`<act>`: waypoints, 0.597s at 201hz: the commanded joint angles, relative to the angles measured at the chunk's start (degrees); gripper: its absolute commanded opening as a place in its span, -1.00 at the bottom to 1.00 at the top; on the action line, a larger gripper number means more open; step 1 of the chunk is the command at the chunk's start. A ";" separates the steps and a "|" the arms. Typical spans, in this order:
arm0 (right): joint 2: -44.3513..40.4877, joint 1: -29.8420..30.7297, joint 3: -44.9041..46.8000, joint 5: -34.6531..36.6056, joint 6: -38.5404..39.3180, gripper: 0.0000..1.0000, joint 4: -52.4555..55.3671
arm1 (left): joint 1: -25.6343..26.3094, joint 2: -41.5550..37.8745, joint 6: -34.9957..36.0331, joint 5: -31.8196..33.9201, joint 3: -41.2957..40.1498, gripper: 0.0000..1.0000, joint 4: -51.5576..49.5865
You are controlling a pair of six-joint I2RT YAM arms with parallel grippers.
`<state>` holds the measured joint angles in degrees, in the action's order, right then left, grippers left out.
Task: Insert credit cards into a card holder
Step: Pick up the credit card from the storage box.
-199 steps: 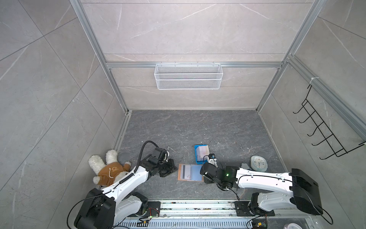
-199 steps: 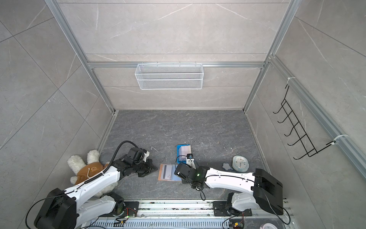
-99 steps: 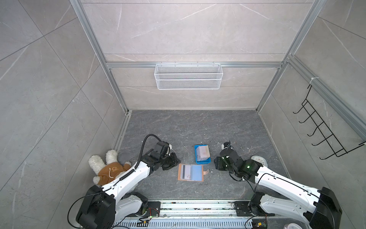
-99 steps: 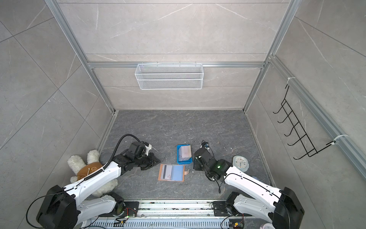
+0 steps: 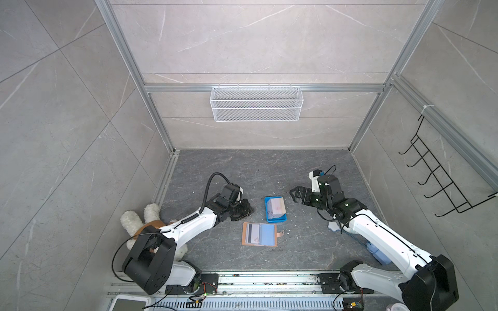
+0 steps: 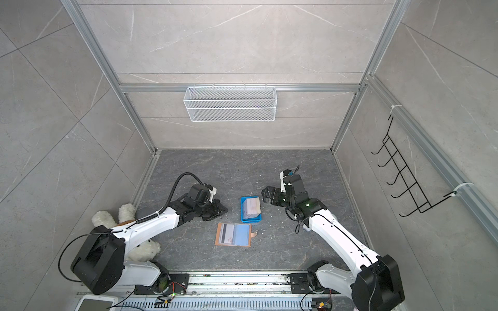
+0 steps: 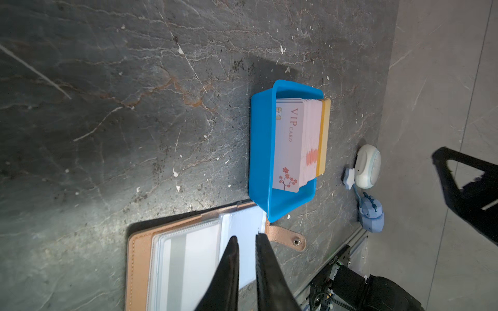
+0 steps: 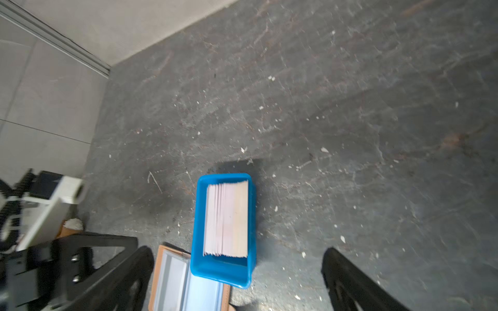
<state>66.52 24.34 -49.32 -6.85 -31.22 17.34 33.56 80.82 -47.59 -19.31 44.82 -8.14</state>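
Dark grey marbled bench (image 5: pixel 242 172), pale tiled walls on three sides. Landmark: small blue tray (image 5: pixel 275 219), mid-bench.

- Credit cards (image 5: pixel 277 208): a stack standing on edge inside the tray. The front card reads "VIP CARD" in the left wrist view. A yellowish block (image 7: pixel 324 134) stands against the back of the stack.
- Card holder (image 5: pixel 260 234): lies open and flat, just beside the tray's near end; whether they touch cannot be told. Clear sleeves face up. One card with a dark stripe (image 5: pixel 250 233) sits in the sleeve on the side away from the snap tab (image 5: pixel 280 233).
- Left tool (image 5: pixel 249 210): to the left of the tray, low over the bench. Its fingers stand a narrow slit apart with nothing between them. In the left wrist view the tips show against the holder's sleeves; contact cannot be told.
- Right tool (image 5: pixel 294 196): to the right of the tray's far end, raised off the bench. Its fingers are spread wide, and it holds and touches nothing.
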 commanded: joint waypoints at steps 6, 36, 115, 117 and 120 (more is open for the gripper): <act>0.87 -0.16 -1.93 0.78 2.45 1.00 -1.63 | 0.01 2.82 4.23 -0.61 4.37 -0.68 2.96; 3.96 -0.09 -4.22 1.71 0.31 1.00 1.08 | -0.38 4.54 6.73 -1.88 6.34 -0.67 2.67; 8.95 2.01 -2.01 5.68 0.77 0.93 -0.60 | -0.61 10.26 10.50 -6.51 12.52 -0.67 1.62; 9.21 2.09 -2.07 5.81 0.85 0.93 -0.63 | -0.60 10.40 10.59 -6.50 12.71 -0.67 1.59; 9.74 2.36 -2.26 5.82 1.04 0.92 -0.71 | -0.62 10.61 10.71 -6.59 12.87 -0.68 1.63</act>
<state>73.17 25.04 -51.53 -3.40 -31.24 16.78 33.19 90.41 -39.59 -23.27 54.72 -7.22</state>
